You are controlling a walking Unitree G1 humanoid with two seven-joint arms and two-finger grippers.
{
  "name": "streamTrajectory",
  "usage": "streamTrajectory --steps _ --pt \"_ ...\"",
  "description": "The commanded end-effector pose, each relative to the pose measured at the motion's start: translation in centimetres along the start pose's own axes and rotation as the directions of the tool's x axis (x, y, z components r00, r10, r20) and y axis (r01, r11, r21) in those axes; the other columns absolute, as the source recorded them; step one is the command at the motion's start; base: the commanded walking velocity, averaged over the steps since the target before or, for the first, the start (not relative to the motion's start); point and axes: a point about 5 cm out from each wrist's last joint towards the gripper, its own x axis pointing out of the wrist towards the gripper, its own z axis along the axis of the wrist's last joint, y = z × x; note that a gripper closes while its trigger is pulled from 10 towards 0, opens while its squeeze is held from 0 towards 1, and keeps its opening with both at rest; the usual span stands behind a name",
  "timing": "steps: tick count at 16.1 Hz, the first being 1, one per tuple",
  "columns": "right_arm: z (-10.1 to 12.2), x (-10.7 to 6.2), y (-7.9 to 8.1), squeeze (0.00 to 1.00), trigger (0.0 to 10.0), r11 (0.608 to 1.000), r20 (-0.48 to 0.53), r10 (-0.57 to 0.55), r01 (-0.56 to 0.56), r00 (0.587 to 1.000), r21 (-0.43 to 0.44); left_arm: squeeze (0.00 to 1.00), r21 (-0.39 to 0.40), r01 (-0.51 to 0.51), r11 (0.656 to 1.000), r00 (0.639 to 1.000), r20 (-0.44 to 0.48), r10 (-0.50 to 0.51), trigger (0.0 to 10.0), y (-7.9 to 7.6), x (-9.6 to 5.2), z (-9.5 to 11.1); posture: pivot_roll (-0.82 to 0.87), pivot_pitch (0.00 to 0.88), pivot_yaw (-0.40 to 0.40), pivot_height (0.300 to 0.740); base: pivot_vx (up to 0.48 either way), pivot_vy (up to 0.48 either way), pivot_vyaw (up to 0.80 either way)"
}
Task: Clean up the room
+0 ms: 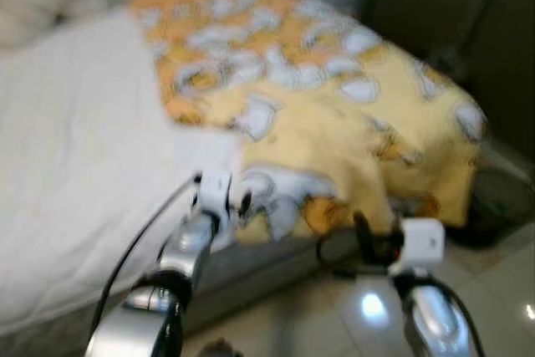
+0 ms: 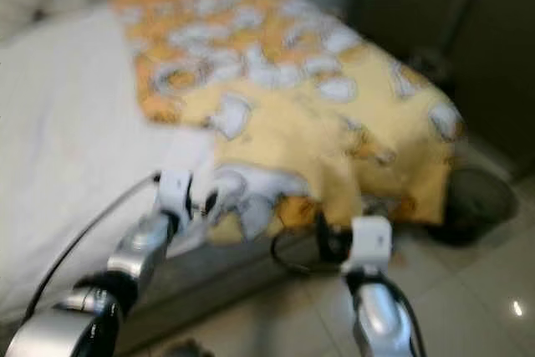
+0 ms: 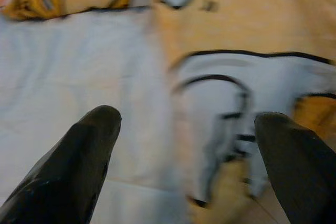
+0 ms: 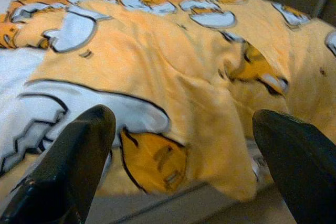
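Reaching forward, both arms hold spread jaws at yellow blanket [image 1: 334, 114] edge.

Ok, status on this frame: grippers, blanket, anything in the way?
Left gripper open over blanket edge. Right gripper open, facing the overhanging corner. Yellow blanket rumpled across white sheet, ungrasped. No obstruction visible.

Bed [image 1: 75, 165], white sheet; yellow blanket [image 1: 334, 114] draped over corner.
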Motion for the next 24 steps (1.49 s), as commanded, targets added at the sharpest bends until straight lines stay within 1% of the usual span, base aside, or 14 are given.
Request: streamTrajectory --steps 1,4,6,9,11,12,13,15,18,19,21,22,23,24 --pt "0.0 -0.5 0.4 0.0 10.0 1.0 -0.013 0.013 -0.013 1.0 0.0 0.0 0.012 -0.027 1.0 1.0 -0.016 0.027 10.0 0.4 0.0 -0.1 -0.13 0.0 -0.024 0.74 0.371 0.304 0.0" --pt "-0.3 -1.7 -0.1 0.0 10.0 1.0 -0.064 0.019 -0.02 0.998 -0.01 0.0 0.028 -0.044 0.999 0.999 -0.001 0.044 10.0 -0.2 0.2 0.0 -0.14 0.041 -0.043 0.74 0.124 0.101 -0.51" --pt "-0.6 -3.0 -0.4 0.0 10.0 1.0 -0.096 0.008 -0.01 0.995 -0.024 0.0 0.048 -0.081 0.996 0.997 0.003 0.081 10.0 0.3 0.2 0.0 -0.15 0.097 -0.059 0.74 0.0 0.0 -0.75" --pt "-0.3 -5.2 -0.6 0.0 10.0 0.999 -0.129 0.005 -0.01 0.992 -0.033 0.0 0.019 -0.151 0.988 0.988 -0.033 0.151 10.0 1.1 -0.1 -0.8 -0.19 0.197 -0.098 0.74 0.0 0.0 0.0" --pt "0.0 -6.1 -0.6 0.0 10.0 0.999 -0.143 0.01 -0.015 0.99 -0.033 0.0 0.053 -0.205 0.977 0.978 -0.031 0.206 10.0 1.6 0.0 -0.5 -0.21 0.234 -0.117 0.74 0.0 0.0 0.0" --pt "0.3 -7.3 -0.5 0.0 10.0 0.999 -0.164 0.022 -0.027 0.986 -0.032 0.0 0.037 -0.261 0.965 0.964 -0.031 0.262 10.0 2.3 0.0 -0.1 -0.22 0.258 -0.129 0.74 0.0 0.0 0.0" --pt "0.6 -8.3 -0.4 0.0 10.0 0.999 -0.185 0.032 -0.038 0.982 -0.03 0.0 -0.036 -0.284 0.958 0.959 -0.028 0.283 10.0 2.8 0.0 0.2 -0.23 0.284 -0.14 0.74 0.0 0.0 0.0" --pt "0.6 -9.4 -0.5 0.0 10.0 0.999 -0.215 0.035 -0.043 0.976 -0.03 0.0 -0.108 -0.28 0.954 0.959 0.018 0.284 10.0 2.9 0.2 1.2 -0.23 0.306 -0.15 0.74 0.0 0.0 0.0" --pt "0.5 -10.2 -0.3 0.0 10.0 0.999 -0.244 0.036 -0.043 0.969 -0.023 0.0 -0.088 -0.28 0.956 0.953 0.094 0.288 10.0 2.6 0.3 2.2 -0.23 0.314 -0.148 0.74 0.0 0.0 0.0" --pt "0.3 -10.5 -0.1 0.0 10.0 0.999 -0.263 0.045 -0.051 0.964 -0.017 0.0 -0.044 -0.3 0.953 0.946 0.114 0.303 10.0 2.5 0.1 1.9 -0.22 0.317 -0.143 0.74 0.0 0.0 0.0" --pt "0.2 -10.6 -0.1 0.0 10.0 0.999 -0.273 0.045 -0.051 0.961 -0.016 0.0 -0.03 -0.298 0.954 0.949 0.093 0.3 10.0 2.3 0.0 1.4 -0.22 0.32 -0.141 0.74 0.0 0.0 0.0" --pt "0.1 -10.8 -0.1 0.0 10.0 0.999 -0.287 0.044 -0.051 0.957 -0.016 0.0 -0.008 -0.298 0.954 0.954 0.032 0.299 10.0 2.0 -0.1 0.3 -0.23 0.328 -0.139 0.74 0.0 0.0 0.0" --pt "0.1 -11.0 -0.1 0.0 10.0 0.999 -0.297 0.043 -0.051 0.954 -0.018 0.0 -0.035 -0.295 0.955 0.955 -0.029 0.294 10.0 1.9 -0.2 -0.5 -0.23 0.328 -0.139 0.74 0.0 0.0 0.0" --pt "0.0 -11.1 -0.2 0.0 10.0 0.999 -0.3 0.042 -0.05 0.953 -0.019 0.0 -0.029 -0.286 0.958 0.958 -0.047 0.285 8.3 1.7 -0.1 -0.7 -0.23 0.329 -0.139 0.74 0.0 0.0 0.0"
